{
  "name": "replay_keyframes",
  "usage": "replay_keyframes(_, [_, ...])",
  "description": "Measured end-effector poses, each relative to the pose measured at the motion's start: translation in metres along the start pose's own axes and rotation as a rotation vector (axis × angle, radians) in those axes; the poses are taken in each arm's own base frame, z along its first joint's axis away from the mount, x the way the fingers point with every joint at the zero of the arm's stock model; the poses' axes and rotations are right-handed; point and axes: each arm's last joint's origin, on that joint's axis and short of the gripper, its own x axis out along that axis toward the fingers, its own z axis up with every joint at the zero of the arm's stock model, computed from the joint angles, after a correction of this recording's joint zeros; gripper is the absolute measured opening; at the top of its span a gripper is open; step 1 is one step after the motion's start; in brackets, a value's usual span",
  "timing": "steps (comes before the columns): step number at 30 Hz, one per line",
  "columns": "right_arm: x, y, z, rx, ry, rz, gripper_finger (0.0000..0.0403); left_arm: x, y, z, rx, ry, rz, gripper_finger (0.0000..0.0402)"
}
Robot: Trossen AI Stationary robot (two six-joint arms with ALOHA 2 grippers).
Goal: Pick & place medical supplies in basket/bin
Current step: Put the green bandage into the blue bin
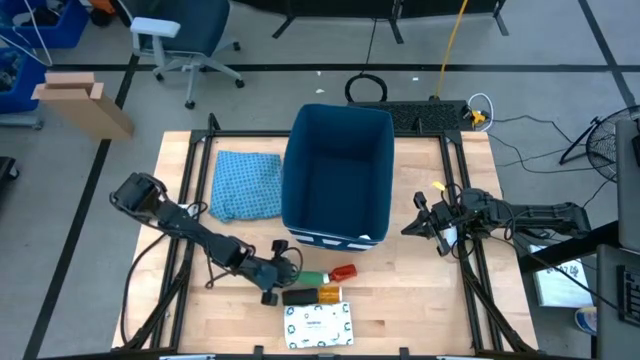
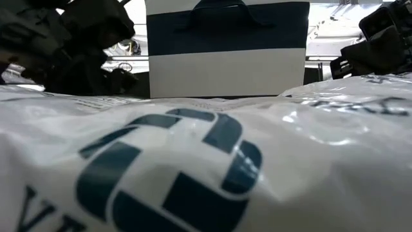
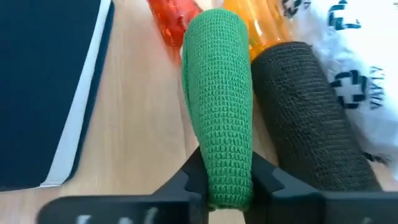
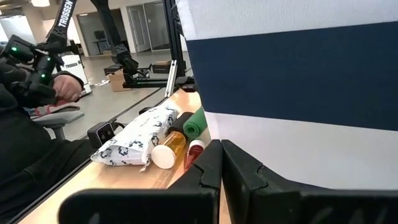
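A green cylinder (image 3: 221, 106) lies on the wooden table just in front of the dark-blue bin (image 1: 337, 170), with my left gripper (image 3: 229, 186) shut on its near end. Beside it lie a slim red tube (image 1: 342, 272), a black cylinder, an orange bottle and a flat white packet with green print (image 1: 318, 325). My right gripper (image 4: 221, 162) waits shut at the table's right side, touching nothing. My left gripper pinches the green cylinder's end (image 3: 227, 177) between its two fingers, one on each side of the round wall. The fingers slant down from the table's left and lie along the cylinder. The cylinder points away from the gripper toward the red tube.
A light blue patterned cloth (image 1: 247, 185) lies left of the bin. The bin's white-striped short side (image 4: 298, 143) faces the supplies. The black cylinder (image 3: 311, 118) lies right against the green cylinder. The packet (image 2: 206, 161) fills the low view near the front edge.
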Motion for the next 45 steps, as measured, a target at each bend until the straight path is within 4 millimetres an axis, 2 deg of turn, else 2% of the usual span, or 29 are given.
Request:
replay_keyframes(3, [0.0,0.0,0.0,0.0,0.0,0.0,0.0,-0.011,0.001,0.007,0.024,-0.028,-0.008,0.0049])
replay_keyframes(6, [0.0,0.0,0.0,0.0,-0.001,0.0,0.0,-0.03,0.001,0.015,0.074,-0.061,-0.033,0.0049])
replay_keyframes(12, [0.0,0.0,0.0,0.0,-0.002,0.0,0.0,-0.091,0.003,0.033,0.181,-0.189,-0.023,0.007])
replay_keyframes(16, [0.0,0.0,0.0,0.0,-0.002,0.001,0.0,-0.136,0.012,0.034,0.216,-0.256,0.045,0.0057])
replay_keyframes(22, [0.0,0.0,0.0,0.0,-0.001,0.001,0.0,-0.181,0.04,0.008,0.172,-0.381,0.157,0.005])
replay_keyframes(24, [0.0,0.0,0.0,0.0,-0.001,0.001,0.0,-0.187,0.049,-0.008,0.131,-0.417,0.179,0.005])
replay_keyframes(28, [0.0,0.0,0.0,0.001,0.001,0.001,0.0,-0.188,0.061,-0.04,0.041,-0.488,0.22,0.0055])
replay_keyframes(32, [0.0,0.0,0.0,0.001,0.002,0.004,0.0,-0.198,0.07,-0.045,-0.042,-0.615,0.235,0.0049])
replay_keyframes(35, [0.0,0.0,0.0,-0.001,0.001,0.004,0.0,-0.213,0.079,-0.033,-0.093,-0.657,0.309,0.0049])
replay_keyframes(38, [0.0,0.0,0.0,-0.003,0.001,0.005,0.0,-0.229,0.088,-0.01,-0.103,-0.608,0.4,0.0049])
replay_keyframes(42, [0.0,0.0,0.0,-0.003,0.001,0.004,0.0,-0.24,0.105,0.039,-0.073,-0.511,0.493,0.0049])
replay_keyframes(45, [0.0,0.0,0.0,-0.007,0.001,0.004,0.0,-0.238,0.125,0.082,-0.032,-0.452,0.523,0.0049])
